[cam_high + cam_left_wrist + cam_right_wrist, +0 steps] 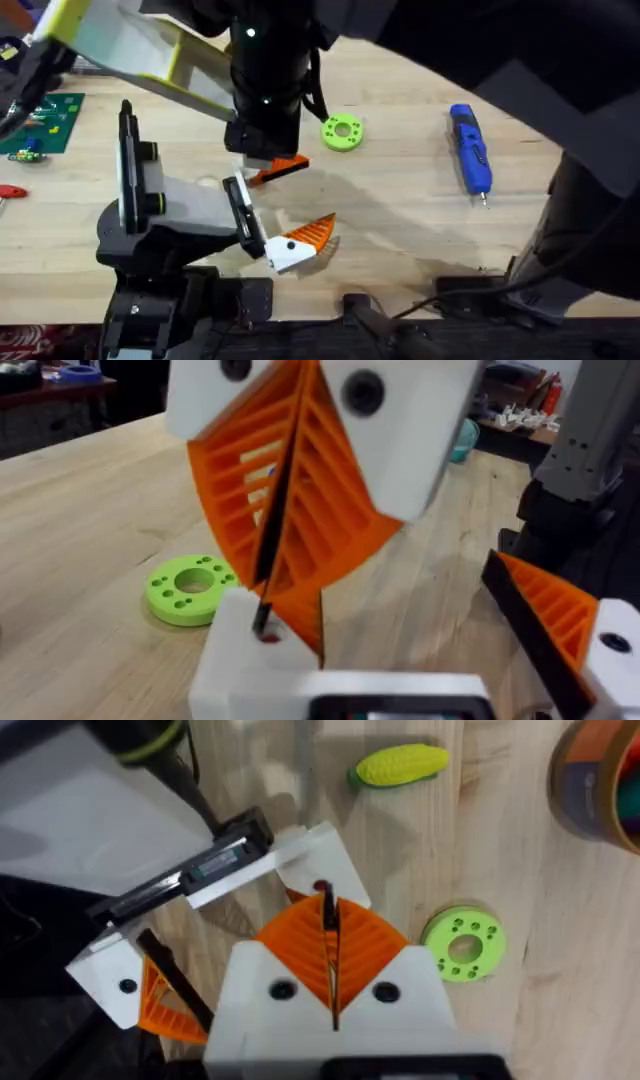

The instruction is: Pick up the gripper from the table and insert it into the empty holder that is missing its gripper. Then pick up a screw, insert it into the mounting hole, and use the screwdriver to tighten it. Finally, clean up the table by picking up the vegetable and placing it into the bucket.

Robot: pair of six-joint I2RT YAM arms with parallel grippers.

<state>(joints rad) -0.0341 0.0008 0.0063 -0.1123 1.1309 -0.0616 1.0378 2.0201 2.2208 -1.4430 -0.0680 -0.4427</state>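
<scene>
Two orange ridged fingers stick out of the grey-white left gripper with black plates [180, 205], which is held out on its black arm at the near left of the broad light wooden table [400, 220]. One of them, the small orange ridged gripper on a white block [283, 168], sits at the far end of the left gripper's black rail. The other orange mounted finger [312, 233] sits at the near end.

Directly over the far one hangs the right gripper [328, 915]. Its white fingers with orange ribbed pads [365, 945] are pressed together on a thin dark pin [327, 910]. The pin's tip meets the white block beside a small red spot.

Just right of this cluster lies a lime-green plastic ring with small holes [342, 132]. Bare wood runs from there to the blue pen-shaped screwdriver with black bands [468, 145], which lies well to the right with its metal tip pointing to the near edge. A green circuit board [45, 125] rests at the far left edge.

In the right wrist view a yellow corn-shaped vegetable [400, 765] lies on the wood, well apart from a round orange-brown bucket [590, 795]. The bucket holds coloured shapes too blurred to name. A pale label on the left gripper's black plate [215, 860] is too small to read.
</scene>
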